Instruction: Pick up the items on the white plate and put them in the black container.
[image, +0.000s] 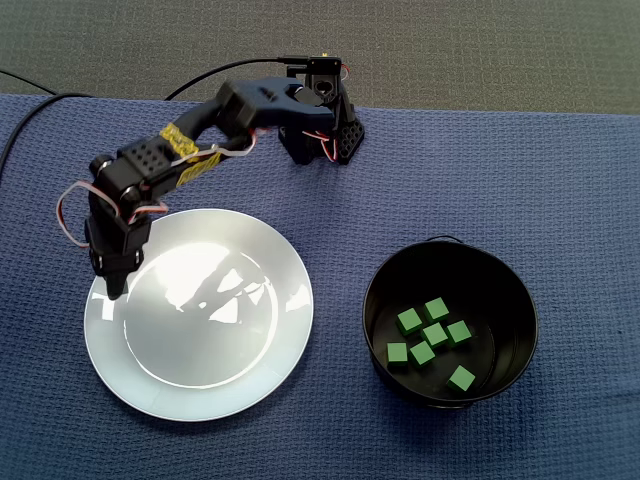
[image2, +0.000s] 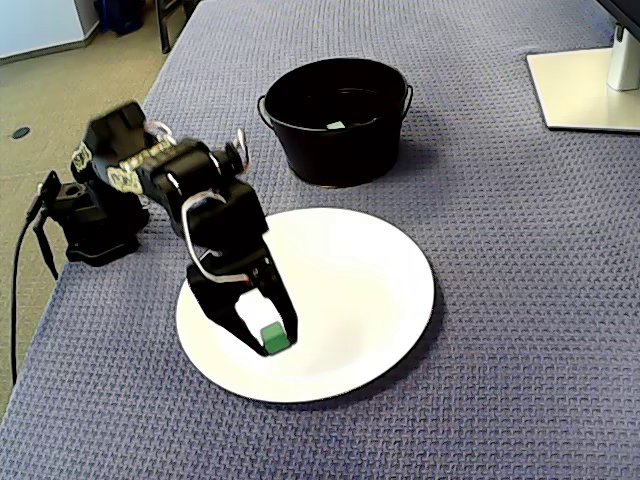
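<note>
A white plate (image: 210, 330) (image2: 350, 270) lies on the blue cloth. My gripper (image: 116, 285) (image2: 268, 335) is low over the plate's left edge in the top-down fixed view, fingers pointing down. In a fixed view a small green cube (image2: 272, 337) sits between the fingertips, and the jaws are closed against its sides. In the top-down fixed view the cube is hidden under the gripper. The rest of the plate is bare. The black container (image: 378, 300) (image2: 300, 150) stands beyond the plate, with several green cubes (image: 434, 334) on its bottom.
The arm's base (image: 322, 125) (image2: 95, 215) is at the cloth's edge, with cables trailing off it. A white monitor stand (image2: 585, 90) sits at the far right corner in a fixed view. Floor lies beyond the cloth's left edge there.
</note>
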